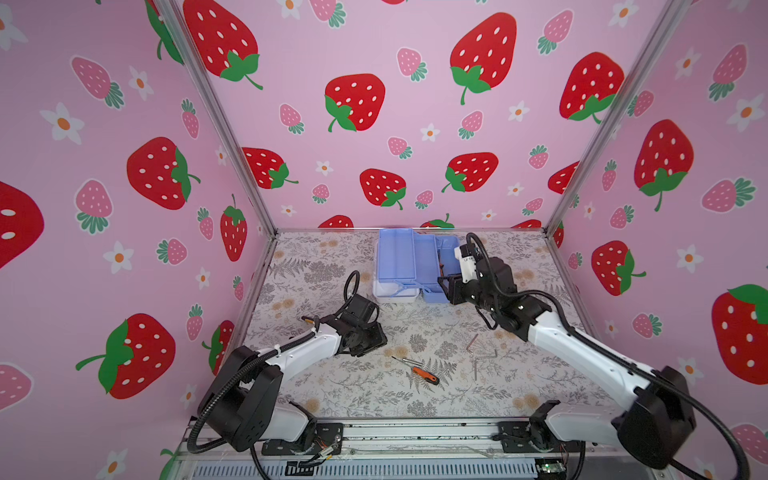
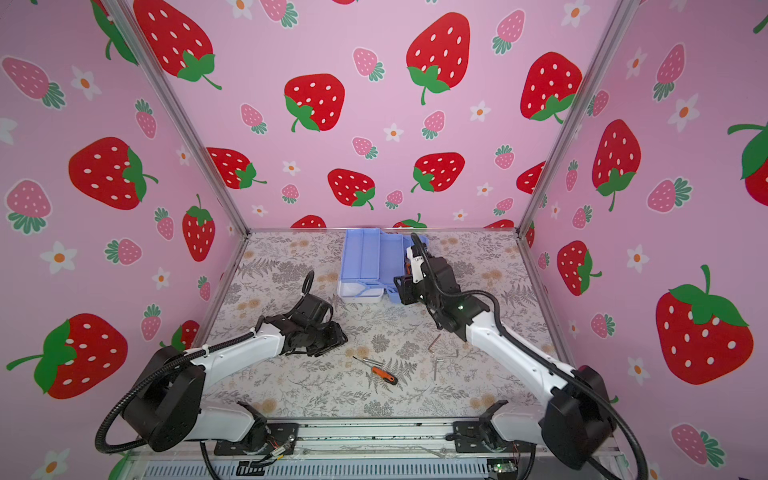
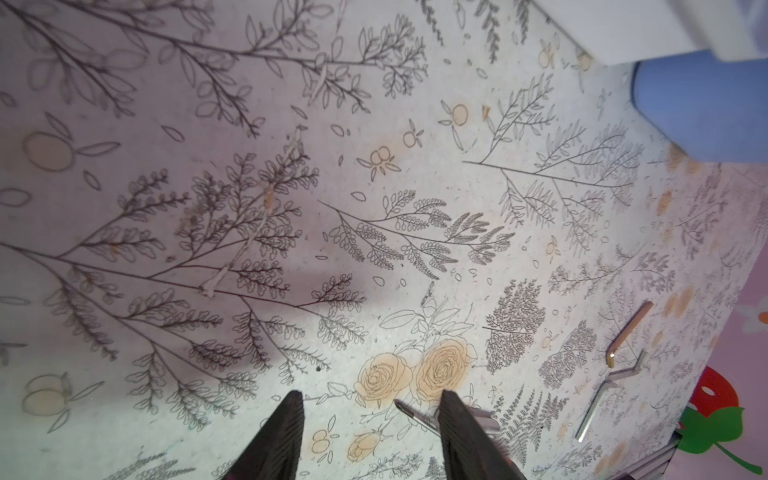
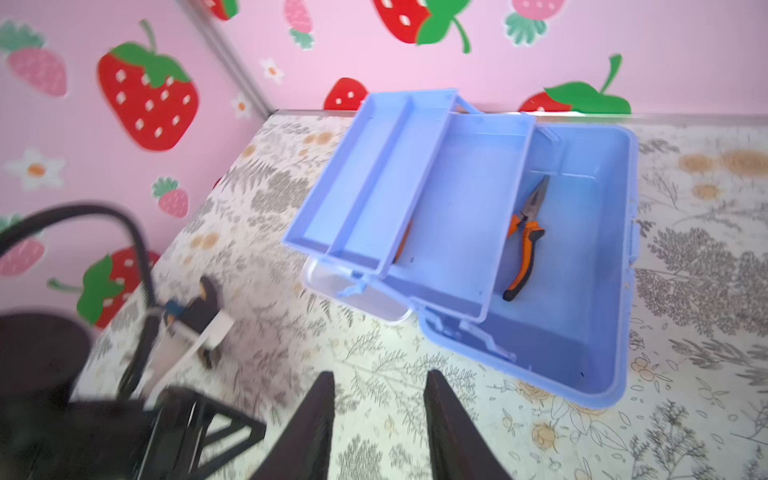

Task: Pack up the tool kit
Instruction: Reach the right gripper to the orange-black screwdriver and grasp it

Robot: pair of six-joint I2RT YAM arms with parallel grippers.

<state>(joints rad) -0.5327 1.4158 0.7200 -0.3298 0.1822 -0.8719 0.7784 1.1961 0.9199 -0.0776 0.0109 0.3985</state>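
Several tools are lying loose on the table [image 1: 353,395]: a screwdriver [image 1: 424,374] and hex keys [image 1: 476,353], near the front middle. The kit [image 1: 399,257] is sitting open at the back, its trays fanned out over the white lid, with pliers [image 4: 525,245] lying in the base.

The left gripper [image 3: 372,395] is hanging low over the screwdriver, jaws parted and gripping nothing. Only the tool's thin end is poking into the gap, passing under one finger. The right gripper [image 4: 380,374] is hovering just in front of the kit, jaws likewise apart and empty.

The step in hand is looking like the right arm's pick of the screwdriver. To do it well, the arm should be moving over to the tool until the handle, not the thin shaft, is lying between the fingers. It should be turning the wrist so the jaws are crossing the tool's length, then sinking to the table before closing. The left arm should be keeping clear.
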